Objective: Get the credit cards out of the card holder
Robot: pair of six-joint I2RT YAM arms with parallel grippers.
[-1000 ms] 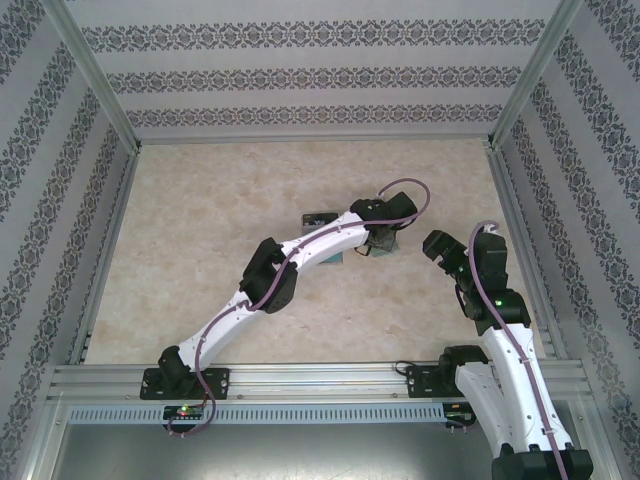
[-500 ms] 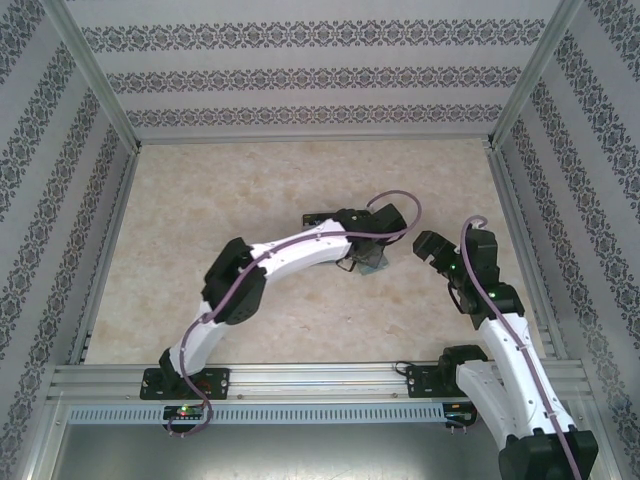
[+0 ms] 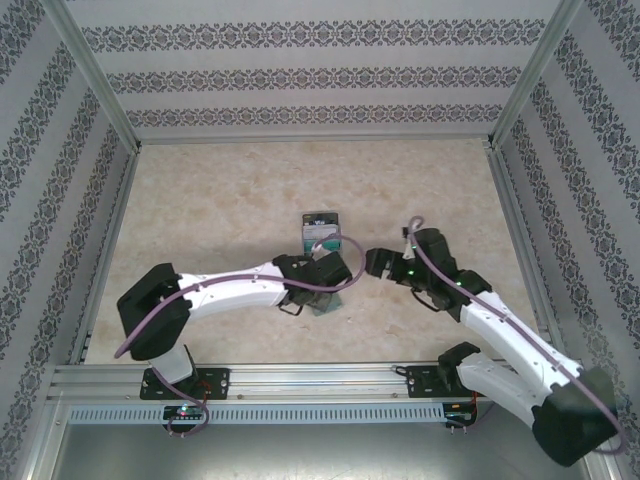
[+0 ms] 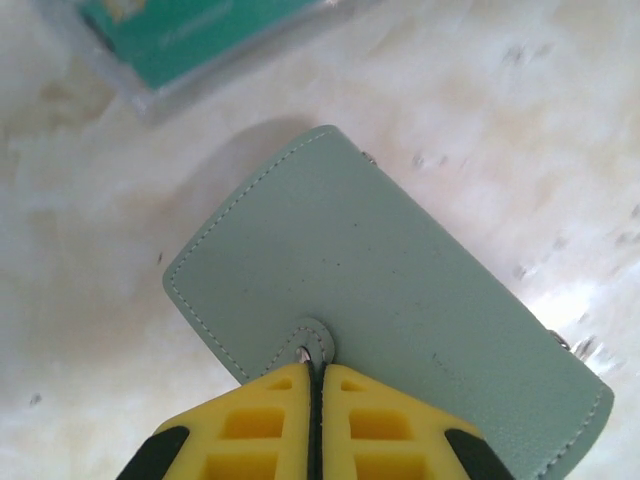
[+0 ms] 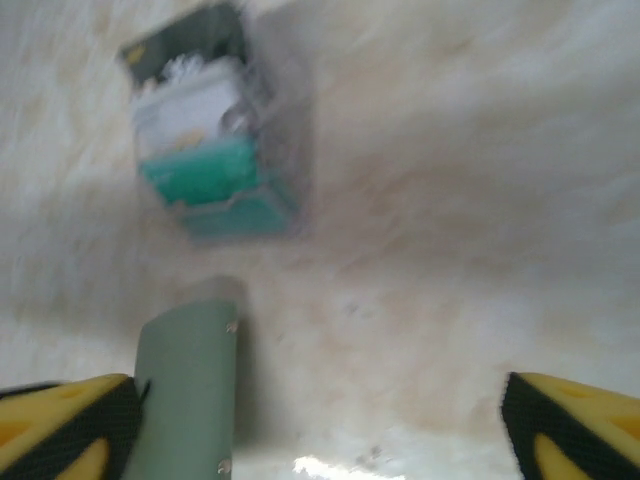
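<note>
While the left gripper [image 4: 313,368] pinches the card holder [image 4: 400,300] by its tab, the right gripper [image 5: 320,410] gapes

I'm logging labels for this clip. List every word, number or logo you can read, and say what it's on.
On the credit cards: faint print on the teal face, too blurred to read.
On the card holder: plain stitched surface, no text.
No readable text anywhere.

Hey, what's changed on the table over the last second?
The left gripper, shut on the tab of the card holder, dragged it back toward the near left. The right gripper, open, swung left toward it. The credit cards stayed where they were.
</note>
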